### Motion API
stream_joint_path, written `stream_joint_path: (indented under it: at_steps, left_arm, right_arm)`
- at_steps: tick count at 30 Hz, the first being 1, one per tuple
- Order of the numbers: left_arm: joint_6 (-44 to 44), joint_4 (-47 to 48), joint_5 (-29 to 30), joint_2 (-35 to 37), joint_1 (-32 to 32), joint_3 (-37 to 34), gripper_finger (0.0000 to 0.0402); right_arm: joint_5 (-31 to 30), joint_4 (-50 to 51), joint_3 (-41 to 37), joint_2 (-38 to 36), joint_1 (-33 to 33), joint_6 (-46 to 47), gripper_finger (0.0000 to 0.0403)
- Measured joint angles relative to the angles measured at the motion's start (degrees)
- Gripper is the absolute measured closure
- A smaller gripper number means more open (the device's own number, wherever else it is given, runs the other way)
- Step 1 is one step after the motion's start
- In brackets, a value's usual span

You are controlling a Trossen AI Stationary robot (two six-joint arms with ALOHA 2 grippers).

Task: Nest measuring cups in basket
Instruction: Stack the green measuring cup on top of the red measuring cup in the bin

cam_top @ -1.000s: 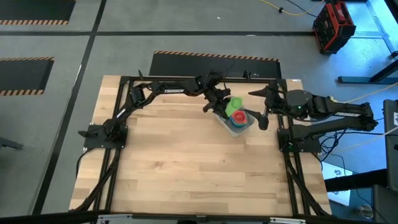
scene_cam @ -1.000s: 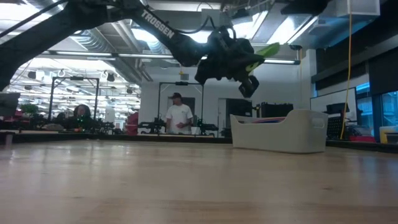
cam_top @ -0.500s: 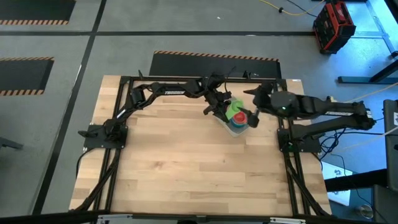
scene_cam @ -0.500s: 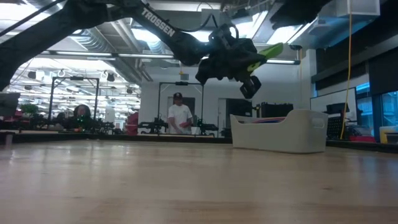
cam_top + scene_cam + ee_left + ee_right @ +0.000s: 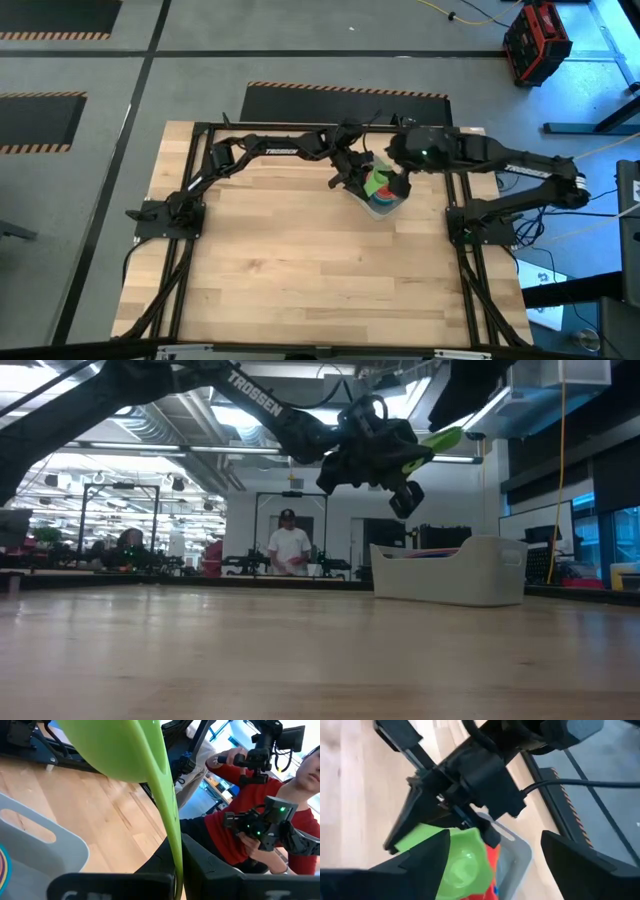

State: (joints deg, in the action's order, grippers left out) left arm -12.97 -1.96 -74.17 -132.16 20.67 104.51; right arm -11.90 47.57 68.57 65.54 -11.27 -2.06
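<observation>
Over at the table's (image 5: 300, 270) far right, from above: picked out the basket (image 5: 384, 209), with the left gripper (image 5: 352, 172) reaching in from its left and the green cup (image 5: 375, 183) carried right over it. Spotted a sliver of red cup (image 5: 387, 189) beside the green, apparently lying in the basket already. Found the right gripper (image 5: 402, 186) crowding in over the same spot from the other side. Down at table height: caught the green cup riding high in the left claw, bowl poking up and away, well clear of the basket's rim. Saw a person (image 5: 288, 550) standing far off in the room behind. Through the left wrist camera: confirmed the claw clamped on the green cup's flat handle, bowl hanging out in front, basket wall just below. Glimpsed a person in a red top (image 5: 280, 795) beyond the table, hands on a control rig. Through the right wrist camera: looked past two dark fingers (image 5: 420, 862) spread wide and gripping nothing, straight at the left claw, the green bowl and the red cup under it inside the basket. Judged the step in hand as passing the green cup to the right gripper, not yet set down. Reckoned the next move called for bringing the open right gripper in to take the green cup from the left. Flagged the tight quarters too: probably worth bringing the right arm in carefully to avoid a clash.
</observation>
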Motion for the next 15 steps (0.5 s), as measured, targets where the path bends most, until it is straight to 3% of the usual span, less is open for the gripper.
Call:
stream_joint_path:
  at_steps: [15]
  left_arm:
    - [-0.4,1.9,0.0,0.0,-0.2,0.0,0.0398]
  right_arm:
    - [0.0,10.6,9.5,10.4,-0.4,-13.7,0.0161]
